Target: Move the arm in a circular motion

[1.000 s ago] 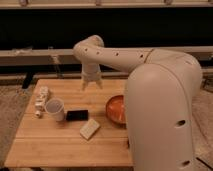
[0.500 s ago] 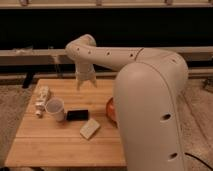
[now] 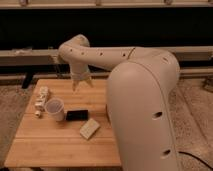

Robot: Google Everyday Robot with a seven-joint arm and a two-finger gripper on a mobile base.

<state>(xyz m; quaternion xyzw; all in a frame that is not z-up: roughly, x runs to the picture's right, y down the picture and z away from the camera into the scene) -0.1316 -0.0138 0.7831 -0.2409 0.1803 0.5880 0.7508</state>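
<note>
The arm [image 3: 142,107] is cream-white with thick rounded segments and small dark dots. Its large near segment fills the right of the camera view. It bends at an elbow [image 3: 75,47] at upper left and points down. The gripper [image 3: 82,86] hangs well above the back left part of the wooden table [image 3: 45,147]. It is open and holds nothing. It is behind and to the right of the white cup [image 3: 55,108].
On the table's left half lie small pale blocks [image 3: 41,98], a black flat object [image 3: 76,114] and a tan block [image 3: 89,129]. A dark wall with a pale rail [image 3: 30,55] runs behind. Carpet surrounds the table.
The arm has swung left. The gripper moved from over the table's middle toward its back left. The near segment now hides the orange bowl seen earlier.
</note>
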